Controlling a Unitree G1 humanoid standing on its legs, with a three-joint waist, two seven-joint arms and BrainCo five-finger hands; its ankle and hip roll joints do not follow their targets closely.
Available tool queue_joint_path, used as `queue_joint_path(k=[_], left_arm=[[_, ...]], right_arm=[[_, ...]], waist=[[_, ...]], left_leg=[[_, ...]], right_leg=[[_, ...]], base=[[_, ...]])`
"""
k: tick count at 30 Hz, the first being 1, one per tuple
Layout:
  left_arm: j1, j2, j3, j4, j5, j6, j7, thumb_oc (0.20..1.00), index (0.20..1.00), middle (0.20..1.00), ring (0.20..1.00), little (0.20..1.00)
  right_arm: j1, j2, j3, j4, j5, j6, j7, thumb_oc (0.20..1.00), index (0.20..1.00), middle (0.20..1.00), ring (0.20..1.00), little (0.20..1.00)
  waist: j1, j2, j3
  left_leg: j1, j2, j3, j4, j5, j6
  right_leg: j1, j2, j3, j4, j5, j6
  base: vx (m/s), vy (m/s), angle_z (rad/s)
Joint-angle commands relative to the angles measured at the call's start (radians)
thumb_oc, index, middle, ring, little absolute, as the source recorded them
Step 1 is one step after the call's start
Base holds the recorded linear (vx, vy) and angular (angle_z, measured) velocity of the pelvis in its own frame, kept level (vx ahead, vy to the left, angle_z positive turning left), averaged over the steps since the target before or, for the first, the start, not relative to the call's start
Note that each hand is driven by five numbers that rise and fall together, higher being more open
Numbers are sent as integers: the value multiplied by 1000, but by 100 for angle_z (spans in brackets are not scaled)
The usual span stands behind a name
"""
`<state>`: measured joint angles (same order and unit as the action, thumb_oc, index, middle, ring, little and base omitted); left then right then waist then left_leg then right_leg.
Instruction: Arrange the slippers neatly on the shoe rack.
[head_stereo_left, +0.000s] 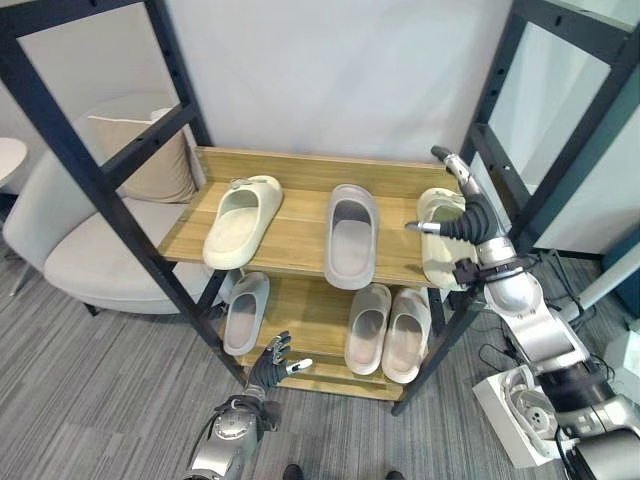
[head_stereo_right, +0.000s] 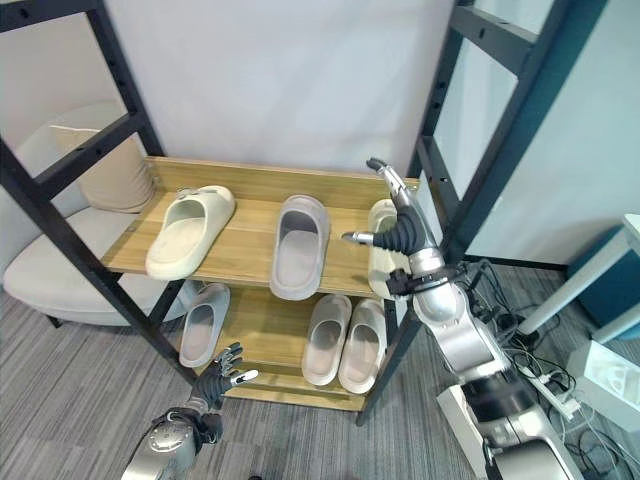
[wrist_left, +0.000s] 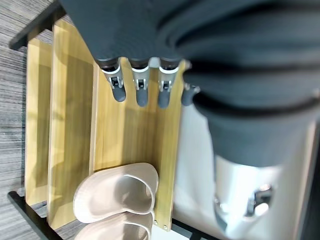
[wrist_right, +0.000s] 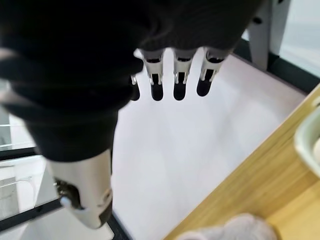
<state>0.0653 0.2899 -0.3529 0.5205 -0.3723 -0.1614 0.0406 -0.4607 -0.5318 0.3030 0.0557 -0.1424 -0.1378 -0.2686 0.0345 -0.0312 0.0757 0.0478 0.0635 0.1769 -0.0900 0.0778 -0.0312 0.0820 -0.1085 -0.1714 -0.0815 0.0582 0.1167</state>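
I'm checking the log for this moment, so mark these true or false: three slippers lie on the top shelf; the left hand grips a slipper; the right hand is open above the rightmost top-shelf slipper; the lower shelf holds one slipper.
1. Three slippers lie on the wooden top shelf. True: a cream slipper, a grey slipper, and a pale slipper at the right end.
2. The left hand grips a slipper. False: it is open, holding nothing.
3. The right hand is open above the rightmost slipper. True.
4. The lower shelf holds one slipper. False: three.

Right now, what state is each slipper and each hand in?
Cream slipper: top shelf, angled.
Grey slipper: top shelf, straight.
Right-end slipper: top shelf, under right hand, open.
Lone slipper: lower shelf.
Beige pair: lower shelf, side by side.
Left hand: open, empty.
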Motion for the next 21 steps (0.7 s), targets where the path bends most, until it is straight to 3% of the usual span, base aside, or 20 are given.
queue_joint_path(k=[1,9,21], left_arm=[[-84,25,-10,-25,-2,-31,-11,1000,1000,1000,1000,1000],[-97,43,-26,-16,-9,-33,-11,1000,1000,1000,1000,1000],[-117,52,-35,-13,-2,-47,1,1000,1000,1000,1000,1000]], right_arm=[[-171,27,-12,80,-30,25,-67,1000,1000,1000,1000,1000],[-288,73,35,234,-30,50,-95,1000,1000,1000,1000,1000],[-351,57,60,369,-102,92,-122,1000,1000,1000,1000,1000]], waist=[[59,-55,43],[115,-78,69],[139,-91,90]], left_leg=[[66,-44,-29,3,-133,30],[20,-50,-67,3,-119,30],[-10,-59,-84,3,-115,35]], right_leg=[[17,8,-7,76,-117,33],[4,4,-48,73,-114,35],[-19,-2,-64,80,-110,41]], base=[[-26,-8,14],[-14,6,23],[-2,10,9]])
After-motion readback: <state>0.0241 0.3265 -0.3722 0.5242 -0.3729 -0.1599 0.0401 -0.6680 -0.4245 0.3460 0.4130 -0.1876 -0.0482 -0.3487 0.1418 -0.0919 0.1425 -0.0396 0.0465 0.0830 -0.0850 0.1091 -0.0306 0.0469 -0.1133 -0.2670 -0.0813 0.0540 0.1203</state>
